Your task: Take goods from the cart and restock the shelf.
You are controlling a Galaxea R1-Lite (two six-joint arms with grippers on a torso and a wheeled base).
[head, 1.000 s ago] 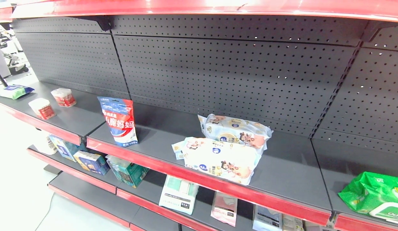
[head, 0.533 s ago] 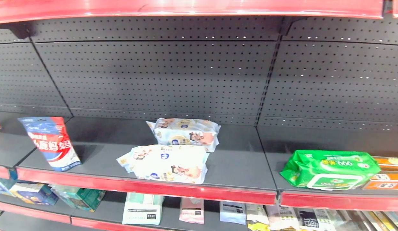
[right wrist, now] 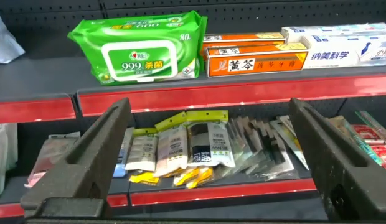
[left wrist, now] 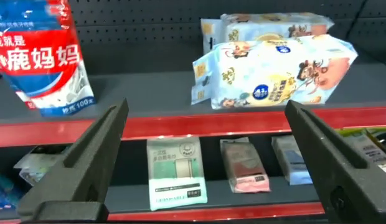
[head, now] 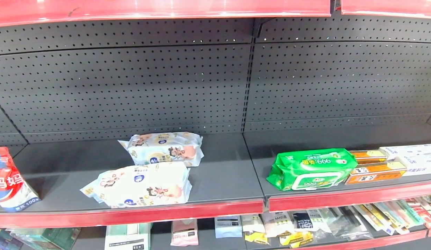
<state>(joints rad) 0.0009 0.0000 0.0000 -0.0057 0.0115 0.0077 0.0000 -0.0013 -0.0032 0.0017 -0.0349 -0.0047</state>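
A dark shelf (head: 222, 180) with a red front lip carries two white cartoon-printed wipe packs, one at the front (head: 140, 185) and one behind it (head: 165, 148). A blue-and-red pouch (head: 10, 184) stands at the far left. A green wipe pack (head: 311, 169) lies on the right bay beside orange boxes (head: 373, 166) and white boxes (head: 413, 156). My left gripper (left wrist: 208, 165) is open and empty, facing the shelf's lip below the cartoon packs (left wrist: 274, 68) and the pouch (left wrist: 40, 56). My right gripper (right wrist: 208, 165) is open and empty, facing the lip below the green pack (right wrist: 140, 50).
A lower shelf holds hanging sachets and small packs (head: 295, 225), seen closer in the right wrist view (right wrist: 193, 146); a white-and-green pack (left wrist: 176, 171) and a pink one (left wrist: 244, 167) sit below the left bay. The perforated back panel (head: 167, 83) rises behind. Bare shelf lies between the cartoon packs and the green pack.
The whole head view has swung to the right along the shelf, so the camera moved. The pouch now appears at the left edge of the view and the boxes on the right came into sight.
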